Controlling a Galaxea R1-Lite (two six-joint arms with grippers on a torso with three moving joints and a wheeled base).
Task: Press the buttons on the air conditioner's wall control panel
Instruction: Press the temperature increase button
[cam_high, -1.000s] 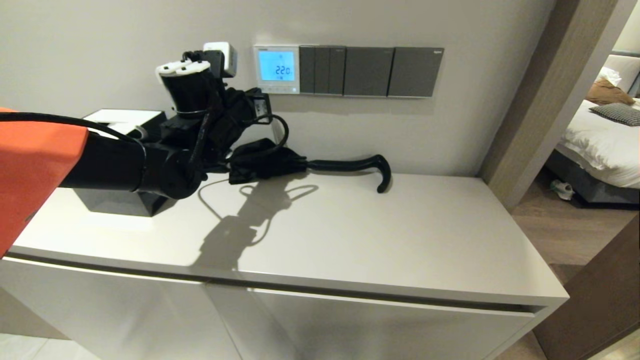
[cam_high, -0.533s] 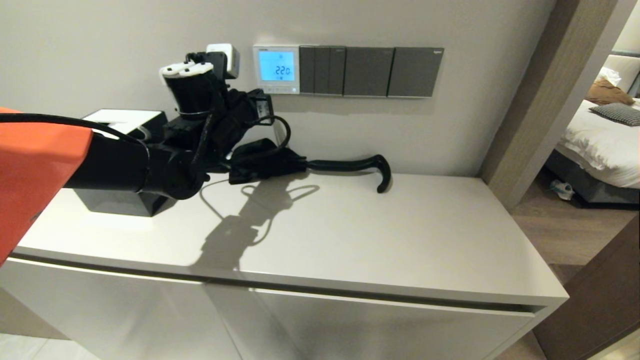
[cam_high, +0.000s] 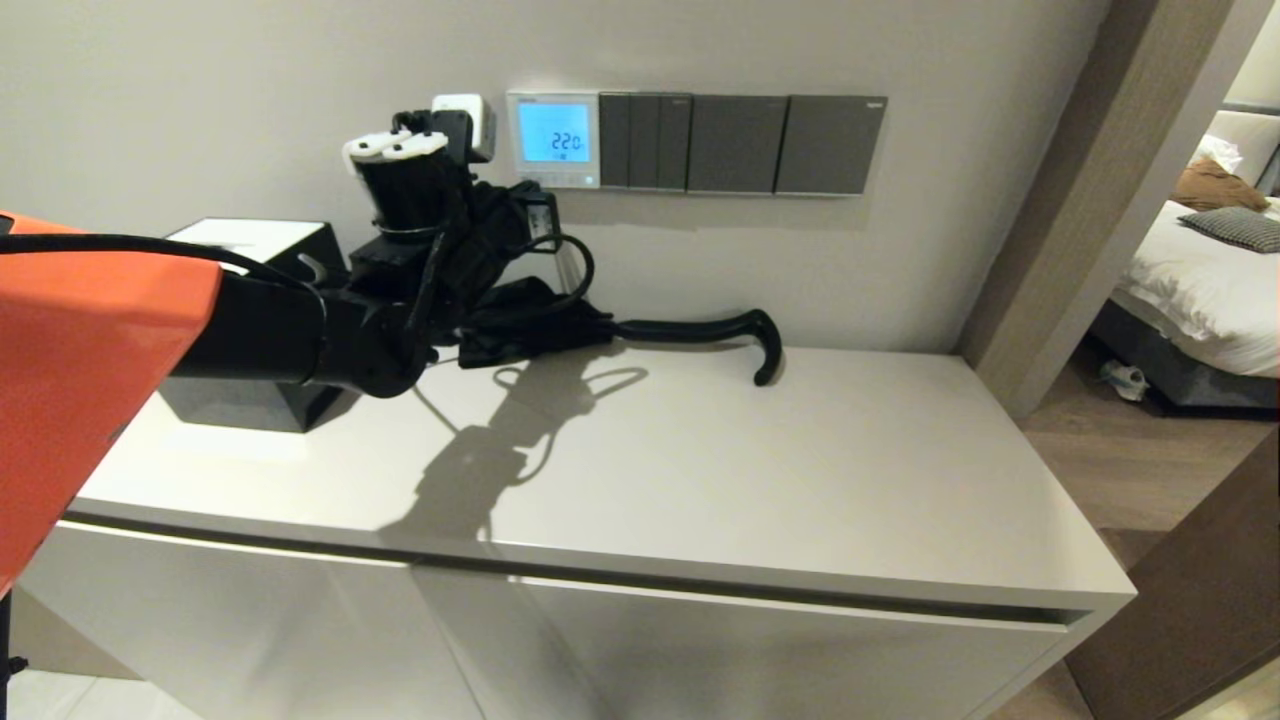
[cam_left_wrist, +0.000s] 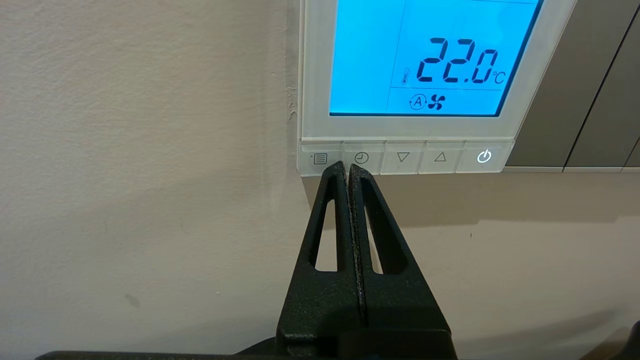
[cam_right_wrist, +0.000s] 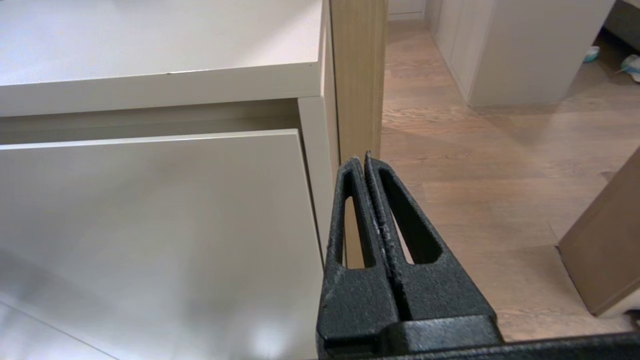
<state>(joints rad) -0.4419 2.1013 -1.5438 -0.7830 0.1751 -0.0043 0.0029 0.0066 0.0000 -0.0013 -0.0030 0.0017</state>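
The air conditioner's wall control panel is a white square with a blue screen reading 22.0, fixed on the wall. In the left wrist view the panel fills the top, with the buttons in a row under the screen: menu, clock, down, up and a lit power button. My left gripper is shut and empty. Its tips sit at the row's lower edge, between the menu button and the clock button. My right gripper is shut and empty, parked low beside the cabinet.
Dark grey switch plates adjoin the panel on its right. A black folded umbrella lies on the cabinet top below the panel. A black box with a white top stands at the left. A wooden door post stands right.
My left arm has moved to the right and nearer the wall, bringing the shut gripper up to the panel's lower left corner. The screen still reads 22.0.
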